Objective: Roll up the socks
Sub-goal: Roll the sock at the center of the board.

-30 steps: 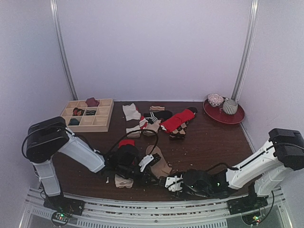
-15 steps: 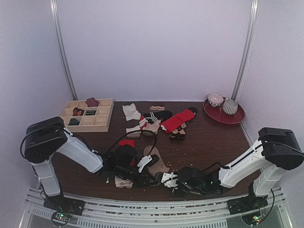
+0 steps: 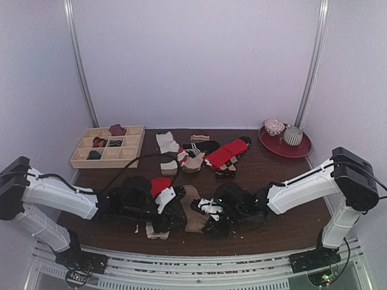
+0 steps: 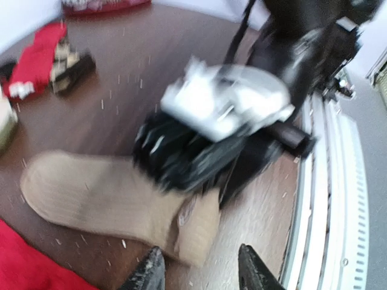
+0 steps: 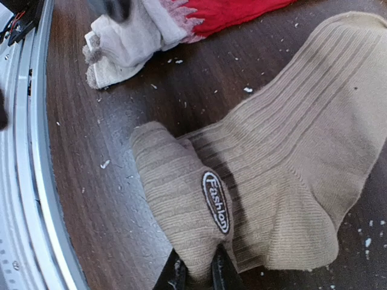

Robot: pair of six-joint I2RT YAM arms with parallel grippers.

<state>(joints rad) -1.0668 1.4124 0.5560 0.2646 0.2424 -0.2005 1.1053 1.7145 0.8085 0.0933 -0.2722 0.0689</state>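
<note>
Soft, even light up top; left wrist view smears with motion blur, right wrist crisp on tan sock (image 5: pixel 290 151)

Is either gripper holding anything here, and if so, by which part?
The right gripper pinches the tan sock at its folded-over end, close to the Fashion label. The left gripper is open and holds nothing.

Enclosed on 3 sides by pale lilac-white walls (image 3: pixel 193 60), with 2 metal uprights (image 3: pixel 80 66) at the back corners. Lit softly and evenly. Furnished with a dark brown wooden table (image 3: pixel 266 164), flecked with pale specks, edged by a ribbed metal rail (image 3: pixel 181 269).
</note>
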